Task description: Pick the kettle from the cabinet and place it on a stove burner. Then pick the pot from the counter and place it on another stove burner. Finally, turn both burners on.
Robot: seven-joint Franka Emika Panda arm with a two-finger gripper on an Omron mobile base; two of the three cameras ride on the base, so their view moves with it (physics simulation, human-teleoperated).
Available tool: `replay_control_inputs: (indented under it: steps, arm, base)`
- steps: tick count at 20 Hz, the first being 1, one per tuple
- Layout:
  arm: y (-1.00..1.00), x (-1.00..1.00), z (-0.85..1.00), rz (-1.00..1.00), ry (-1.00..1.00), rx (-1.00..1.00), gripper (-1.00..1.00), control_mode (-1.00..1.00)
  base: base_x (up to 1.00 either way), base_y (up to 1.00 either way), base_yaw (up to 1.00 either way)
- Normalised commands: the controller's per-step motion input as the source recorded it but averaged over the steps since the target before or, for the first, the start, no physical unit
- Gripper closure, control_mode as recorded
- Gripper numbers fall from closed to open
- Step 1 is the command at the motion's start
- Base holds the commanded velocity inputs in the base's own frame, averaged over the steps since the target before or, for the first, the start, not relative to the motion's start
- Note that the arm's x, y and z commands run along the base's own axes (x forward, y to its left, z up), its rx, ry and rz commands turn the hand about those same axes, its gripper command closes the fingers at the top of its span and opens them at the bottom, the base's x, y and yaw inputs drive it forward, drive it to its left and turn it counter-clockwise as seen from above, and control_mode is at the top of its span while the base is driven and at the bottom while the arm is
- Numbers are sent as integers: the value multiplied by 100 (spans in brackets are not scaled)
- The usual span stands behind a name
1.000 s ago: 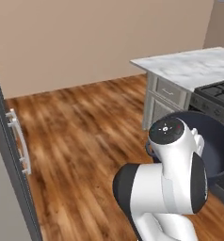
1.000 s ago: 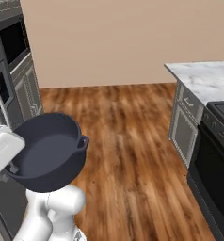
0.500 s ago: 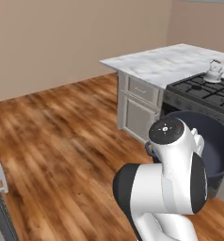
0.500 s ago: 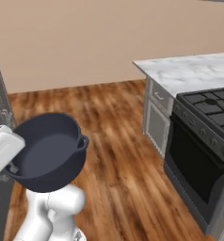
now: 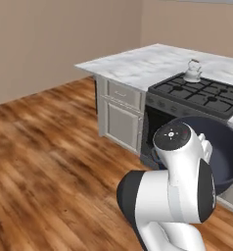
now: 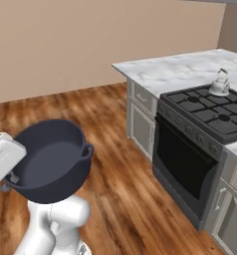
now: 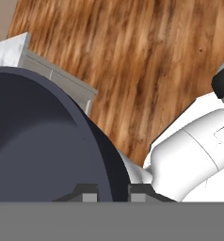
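My gripper (image 7: 113, 195) is shut on the rim of the wide dark blue-grey pot (image 7: 38, 141), with the wall of the pot between the two fingertips. The pot (image 6: 51, 159) hangs in the air in front of my arm, over the wooden floor; its far side (image 5: 228, 152) shows behind my arm. The small silver kettle (image 6: 220, 82) (image 5: 192, 71) stands upright on a far burner of the dark range (image 6: 210, 112) (image 5: 206, 95). The other burners (image 6: 225, 122) are bare. The white marble counter (image 6: 175, 69) (image 5: 138, 66) adjoins the range. Cabinets are in view under the counter.
The range's front knobs (image 6: 195, 134) and oven door (image 6: 182, 167) face the open wooden floor (image 6: 115, 129). Light grey drawer fronts (image 5: 118, 112) sit under the counter. A plain beige wall (image 6: 65, 40) closes the room behind.
The whole scene has swung as the base turned: the counter and range slid further into both views and the kettle now shows. The pot stays held in the same place before the arm.
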Motion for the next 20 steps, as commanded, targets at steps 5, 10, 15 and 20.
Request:
replay_control_inputs:
  steps: [5, 10, 15, 20]
  arm:
    - [0, 0, 0, 0, 0, 0, 100, 100]
    - [0, 0, 0, 0, 0, 0, 100, 100]
    - [0, 0, 0, 0, 0, 0, 100, 100]
    - [0, 0, 0, 0, 0, 0, 100, 100]
  base:
    - [32, 0, -25]
    - [49, 0, -20]
    - [62, 0, -15]
    - [73, 0, -11]
